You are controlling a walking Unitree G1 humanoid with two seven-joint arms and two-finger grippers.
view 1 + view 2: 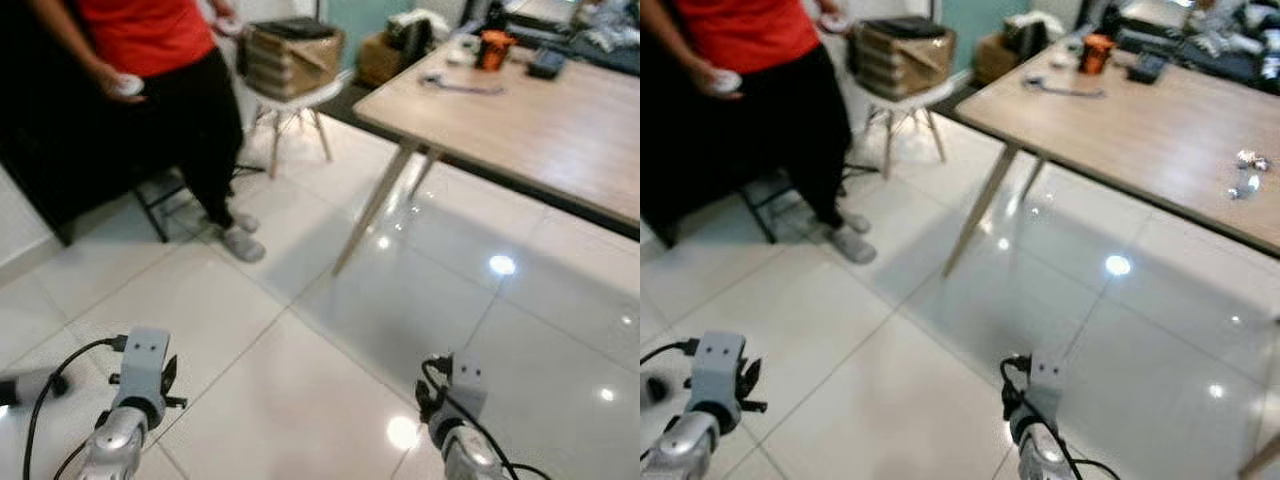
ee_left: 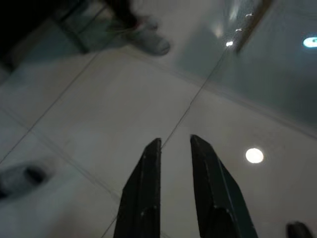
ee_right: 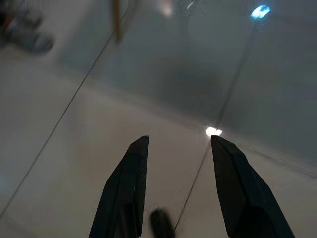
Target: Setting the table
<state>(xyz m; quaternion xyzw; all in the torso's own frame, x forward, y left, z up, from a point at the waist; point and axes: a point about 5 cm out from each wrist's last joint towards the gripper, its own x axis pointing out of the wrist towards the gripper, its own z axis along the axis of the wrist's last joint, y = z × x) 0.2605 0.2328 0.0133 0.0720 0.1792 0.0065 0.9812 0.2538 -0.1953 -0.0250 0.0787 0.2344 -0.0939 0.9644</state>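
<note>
The table [image 1: 520, 130] is standing ahead of me and off to my right, its pale wooden top carrying an orange cup [image 1: 495, 48] at the far end, a dark flat thing beside that, and some small shiny bits [image 1: 1247, 172] nearer its right side; blur is keeping me from telling what those are. I am carrying nothing to lay out. My left gripper [image 2: 174, 148] is hanging over the tiled floor [image 1: 300, 380], well short of the table, fingers slightly parted and empty. My right gripper [image 3: 178, 146] is hanging likewise, fingers released wider, also empty. Left of the table, past a white chair [image 1: 290, 100] with a box on it, a person [image 1: 165, 90] is standing. I judge I am at the approach step; next I am needing to close on the table.
</note>
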